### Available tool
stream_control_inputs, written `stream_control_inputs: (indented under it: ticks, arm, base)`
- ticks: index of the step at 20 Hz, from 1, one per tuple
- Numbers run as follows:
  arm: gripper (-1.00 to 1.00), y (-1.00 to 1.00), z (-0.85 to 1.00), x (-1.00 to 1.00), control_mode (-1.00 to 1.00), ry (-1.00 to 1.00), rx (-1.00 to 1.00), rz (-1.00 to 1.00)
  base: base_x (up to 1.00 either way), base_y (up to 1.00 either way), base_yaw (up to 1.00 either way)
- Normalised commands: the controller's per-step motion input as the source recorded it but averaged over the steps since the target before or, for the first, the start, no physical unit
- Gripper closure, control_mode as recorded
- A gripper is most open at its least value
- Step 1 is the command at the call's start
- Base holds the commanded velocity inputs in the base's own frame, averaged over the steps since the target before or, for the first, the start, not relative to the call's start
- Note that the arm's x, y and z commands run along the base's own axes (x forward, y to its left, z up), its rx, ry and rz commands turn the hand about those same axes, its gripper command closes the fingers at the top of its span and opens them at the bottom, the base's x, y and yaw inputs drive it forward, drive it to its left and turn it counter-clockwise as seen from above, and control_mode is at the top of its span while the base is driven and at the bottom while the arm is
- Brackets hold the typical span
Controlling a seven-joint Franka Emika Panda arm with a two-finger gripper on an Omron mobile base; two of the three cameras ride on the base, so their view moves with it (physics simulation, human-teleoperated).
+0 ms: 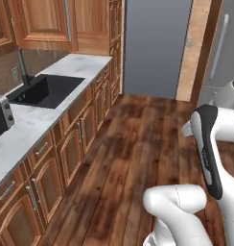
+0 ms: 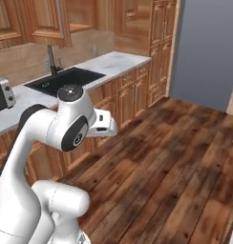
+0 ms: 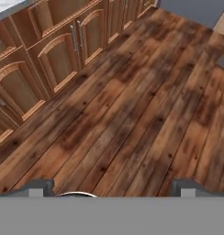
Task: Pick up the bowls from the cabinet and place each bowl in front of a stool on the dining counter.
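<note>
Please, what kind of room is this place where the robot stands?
Most likely a home kitchen, rendered. A black sink is set into a marble worktop, wooden drawer cabinets run under it, wall cabinets hang above, and the floor is dark wood planks.

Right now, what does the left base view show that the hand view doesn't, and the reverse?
Left base view: the black rectangular sink set in the white marble worktop, and the reddish-brown wooden wall cabinet above it, door open.
Hand view: the tool, its two dark tips spread wide apart with nothing between them.
Both: the dark wood plank floor and the reddish-brown lower cabinet doors.
</note>
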Motion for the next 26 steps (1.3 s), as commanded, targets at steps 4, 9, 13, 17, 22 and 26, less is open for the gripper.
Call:
stream_control_inputs:
  ticks: [4, 9, 13, 17, 22, 26]
  arm:
    - [-1.0, 0.0, 0.0, 0.0, 1.0, 0.0, 0.0, 0.0]
    - [-1.0, 0.0, 0.0, 0.0, 1.0, 0.0, 0.0, 0.0]
    - [-1.0, 0.0, 0.0, 0.0, 1.0, 0.0, 0.0, 0.0]
    - [-1.0, 0.0, 0.0, 0.0, 1.0, 0.0, 0.0, 0.0]
    - [-1.0, 0.0, 0.0, 0.0, 1.0, 0.0, 0.0, 0.0]
    - [-1.0, 0.0, 0.0, 0.0, 1.0, 0.0, 0.0, 0.0]
  base:
    - [1.0, 0.0, 0.56]
    - [1.0, -0.2, 0.61]
    - [0.99, -0.39, 0.64]
    - [0.71, -0.49, 0.6]
    - [0.3, -0.64, 0.52]
    - [0.19, -0.69, 0.47]
